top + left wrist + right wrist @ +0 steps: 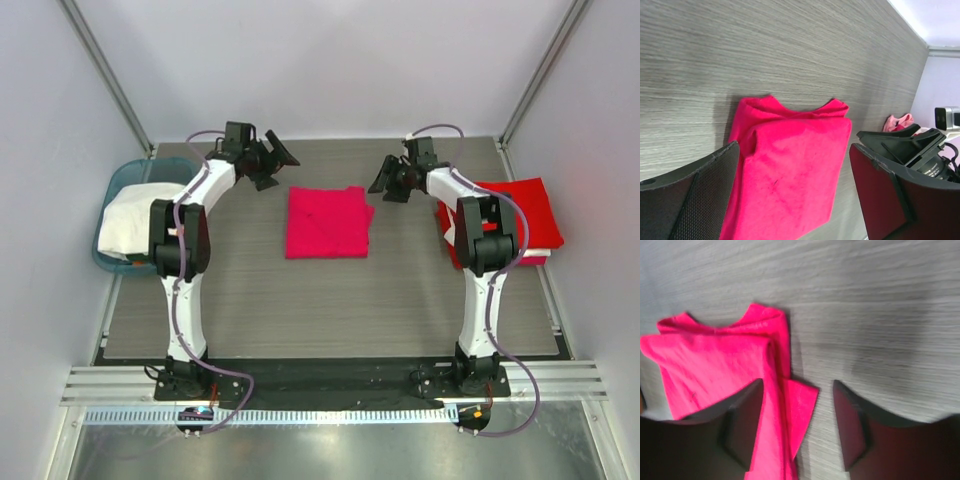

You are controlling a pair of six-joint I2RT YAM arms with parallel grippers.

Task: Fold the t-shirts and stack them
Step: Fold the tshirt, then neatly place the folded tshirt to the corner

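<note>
left end effector (794,152), right end effector (797,390), jaws apart, beside magenta t-shirt (327,222)

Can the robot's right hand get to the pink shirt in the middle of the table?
Probably yes. The right hand hangs open just beside the folded pink t-shirt, with only bare table between them, so nothing seems to block it.
</note>
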